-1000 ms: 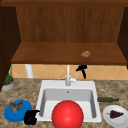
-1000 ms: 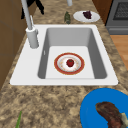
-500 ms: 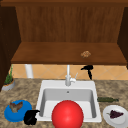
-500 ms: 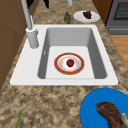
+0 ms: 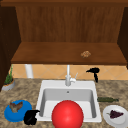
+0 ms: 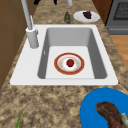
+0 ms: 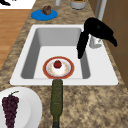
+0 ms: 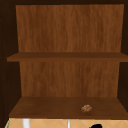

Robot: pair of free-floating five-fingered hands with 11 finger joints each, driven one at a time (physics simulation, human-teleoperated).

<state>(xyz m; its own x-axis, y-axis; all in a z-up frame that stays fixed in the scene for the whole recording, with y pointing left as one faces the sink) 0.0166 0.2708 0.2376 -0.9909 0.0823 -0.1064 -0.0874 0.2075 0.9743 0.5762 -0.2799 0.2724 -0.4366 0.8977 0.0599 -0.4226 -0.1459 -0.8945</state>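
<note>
The right hand [image 5: 93,71] hangs in the air above the back right corner of the sink [image 5: 42,93], just right of the faucet [image 5: 68,76] and below the lower cabinet shelf [image 5: 50,55]. In the right side view it shows as a black shape over the sink's rim beside the faucet base, with one finger pointing down toward the basin and another stretched out toward the wall; the fingers are spread and loose and hold nothing. The thing nearest to it is the faucet, close beside it; whether they touch cannot be told.

The left hand [image 5: 30,117] rests low at the front left corner of the sink, just beside the blue plate [image 5: 10,115] that carries a brown piece of meat [image 5: 15,106]. Its fingers look curled, with nothing visibly in them.

Inside the basin lies a red-rimmed plate [image 6: 69,63] with a small red fruit [image 6: 70,62] at its middle, well below the right hand. In the front view a large red ball [image 5: 67,115] stands before the sink's front edge. On the counter to the right of the sink lies a dark green bottle [image 5: 107,99] on its side, and next to it a white plate [image 5: 111,121] with a bunch of dark grapes [image 5: 116,114]. A small brown lump [image 5: 85,54] sits on the cabinet shelf, above and a little left of the right hand. A potted plant [image 5: 8,81] stands at the far left of the counter.
</note>
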